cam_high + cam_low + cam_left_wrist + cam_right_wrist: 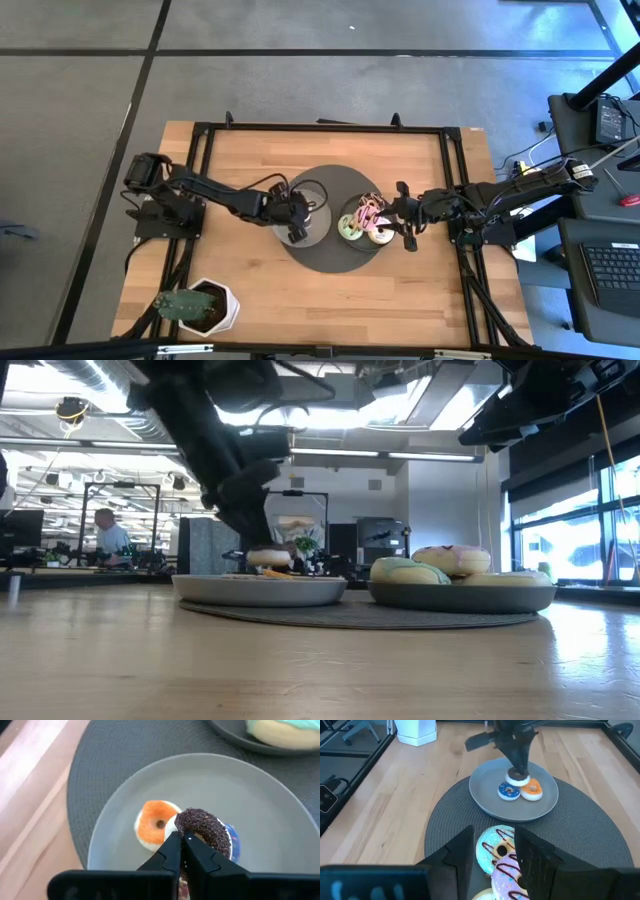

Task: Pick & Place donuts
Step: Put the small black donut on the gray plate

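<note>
My left gripper [297, 218] is over the left grey plate [250, 800], shut on a dark sprinkled mini donut [204, 826]. An orange mini donut [154, 823] and a blue-purple one [509, 791] lie on that plate beside it. My right gripper [495, 857] is open and empty, its fingers on either side of the larger iced donuts on the right plate [460, 598]: a green one [490, 845], a pink one [507, 872] and a cream one [380, 235]. A striped chocolate one shows behind the pink one. My left gripper pinches the dark donut's near rim [186, 831] between its two fingers, which slant down from the table's left side. The donut is tilted. Its far side seems to lean on the orange and blue-purple donuts. I cannot tell whether it is lifted clear.
Both plates stand on a round dark mat [330, 255] at the table's middle. A white pot with a plant [205, 305] stands at the near left corner. A black frame [320, 128] runs along the table's edges. A person shows far off in the room [110, 535].
</note>
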{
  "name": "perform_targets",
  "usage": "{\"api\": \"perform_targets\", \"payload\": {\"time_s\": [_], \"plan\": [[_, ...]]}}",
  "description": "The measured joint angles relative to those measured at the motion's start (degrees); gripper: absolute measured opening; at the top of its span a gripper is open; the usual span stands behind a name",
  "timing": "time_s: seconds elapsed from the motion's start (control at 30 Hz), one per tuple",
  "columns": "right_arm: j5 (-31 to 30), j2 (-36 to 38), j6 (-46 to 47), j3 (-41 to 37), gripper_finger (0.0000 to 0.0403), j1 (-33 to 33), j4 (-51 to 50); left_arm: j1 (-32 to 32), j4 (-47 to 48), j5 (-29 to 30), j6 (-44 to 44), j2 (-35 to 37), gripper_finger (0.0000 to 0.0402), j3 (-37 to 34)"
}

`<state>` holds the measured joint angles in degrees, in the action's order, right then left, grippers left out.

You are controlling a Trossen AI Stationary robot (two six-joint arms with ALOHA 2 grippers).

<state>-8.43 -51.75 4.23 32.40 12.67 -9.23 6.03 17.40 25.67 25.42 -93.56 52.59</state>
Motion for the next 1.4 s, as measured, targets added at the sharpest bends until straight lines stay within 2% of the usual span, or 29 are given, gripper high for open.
{"api": "perform_targets", "payload": {"time_s": [1.0,1.4], "plan": [[0.0,0.0,0.0,0.0,0.0142,0.0,0.0,-1.1,-2.5,0.8,0.3,-2.8,0.0029,-1.6],[0.0,0.0,0.0,0.0,0.0142,0.0,0.0,-1.3,-0.9,0.3,-0.6,-2.6,0.0070,-0.8]]}}
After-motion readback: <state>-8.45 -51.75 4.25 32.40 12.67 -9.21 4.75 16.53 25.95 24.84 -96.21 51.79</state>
